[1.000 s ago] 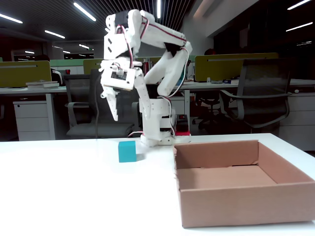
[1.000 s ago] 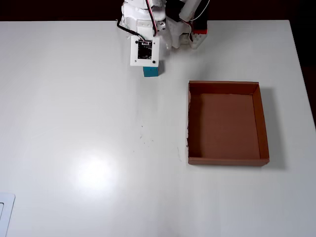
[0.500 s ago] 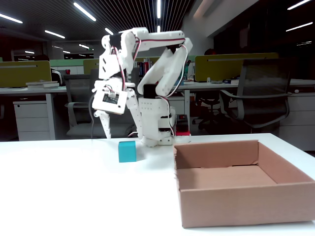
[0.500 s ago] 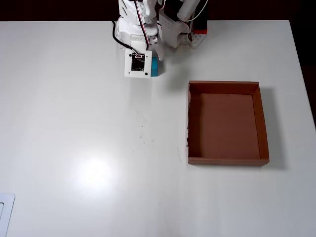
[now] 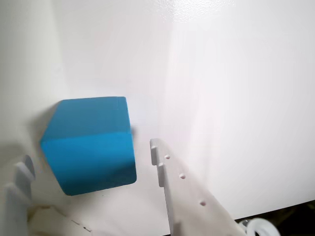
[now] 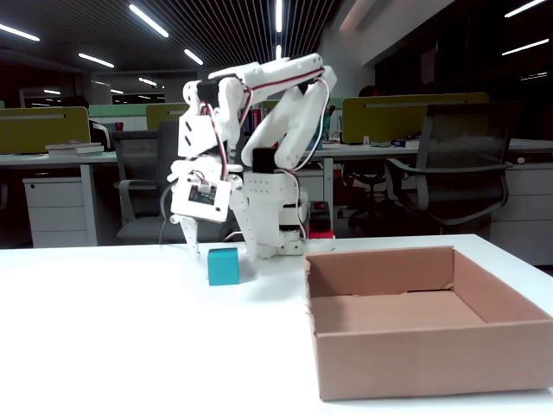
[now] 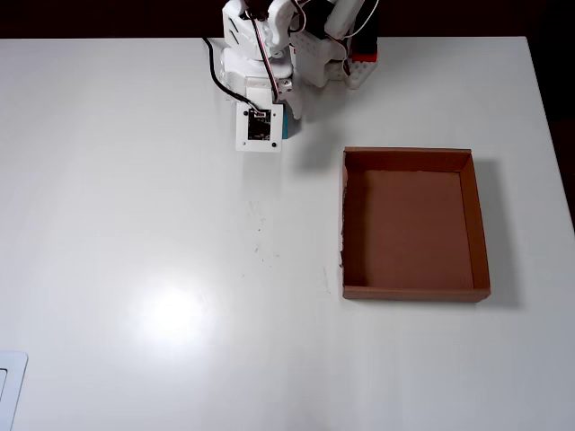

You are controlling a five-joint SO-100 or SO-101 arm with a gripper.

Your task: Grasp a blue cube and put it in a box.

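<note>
In the wrist view the teal-blue cube [image 5: 91, 145] rests on the white table between my gripper's [image 5: 89, 155] two white fingers. The jaws stand open on either side of it, with a small gap at each side. In the fixed view the cube [image 6: 223, 265] sits on the table just in front of the arm's base, and the gripper [image 6: 204, 245] hangs low over it, a finger on either side. From overhead only a blue sliver of the cube [image 7: 285, 124] shows beside the wrist. The brown cardboard box [image 7: 481, 235] lies open and empty to the right; it also shows in the fixed view [image 6: 415, 354].
The arm's base [image 7: 305, 54] stands at the table's far edge, right behind the cube. White tabletop stretches left and toward the front in the overhead view. Office desks and chairs stand beyond the table in the fixed view.
</note>
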